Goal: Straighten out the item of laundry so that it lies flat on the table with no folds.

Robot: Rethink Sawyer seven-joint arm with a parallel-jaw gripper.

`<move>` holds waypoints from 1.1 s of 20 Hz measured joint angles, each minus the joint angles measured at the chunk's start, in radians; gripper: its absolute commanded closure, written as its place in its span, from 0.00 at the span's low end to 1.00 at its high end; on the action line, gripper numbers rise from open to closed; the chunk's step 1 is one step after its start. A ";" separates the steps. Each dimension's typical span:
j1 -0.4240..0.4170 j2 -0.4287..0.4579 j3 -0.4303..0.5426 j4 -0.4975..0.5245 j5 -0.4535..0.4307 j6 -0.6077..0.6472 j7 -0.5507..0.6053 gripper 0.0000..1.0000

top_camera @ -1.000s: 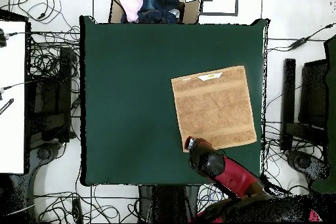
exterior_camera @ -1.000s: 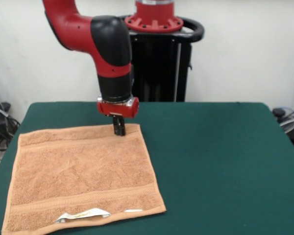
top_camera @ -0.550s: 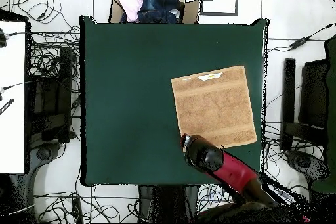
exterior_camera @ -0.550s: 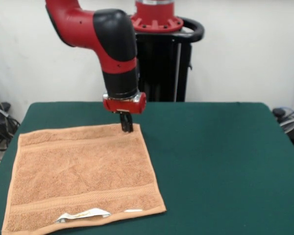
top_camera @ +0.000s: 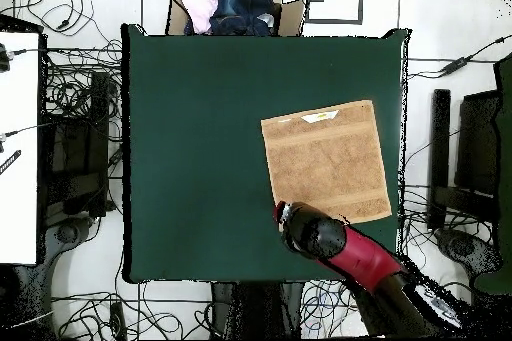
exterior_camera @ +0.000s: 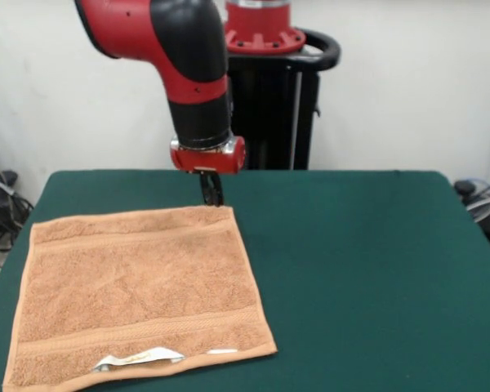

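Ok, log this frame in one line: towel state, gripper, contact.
towel: spread flat on table, label at one edge | gripper: above towel's corner, state unclear | contact: none visible

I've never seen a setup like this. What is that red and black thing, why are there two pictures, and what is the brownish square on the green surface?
The red and black thing is a robot arm, and the small dark part at its tip is its gripper, the part that grasps. Both pictures show the same moment: one camera looks across the table toward the robot, the other looks straight down from above. The brownish square is an orange-tan towel spread flat near one edge of the table, with a small white label at its border. The gripper hangs just above the towel's corner and holds nothing; whether it is open or shut is too small to tell. Off the table, cables lie on the floor and a box of clothes stands nearby.
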 measured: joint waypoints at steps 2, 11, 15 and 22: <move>0.000 0.009 0.000 -0.005 0.000 0.000 0.000 1.00; 0.000 0.126 0.001 -0.052 0.000 -0.066 0.000 1.00; 0.000 0.160 0.001 -0.065 -0.003 -0.100 0.000 1.00; 0.000 0.170 0.001 -0.071 -0.020 -0.113 0.000 1.00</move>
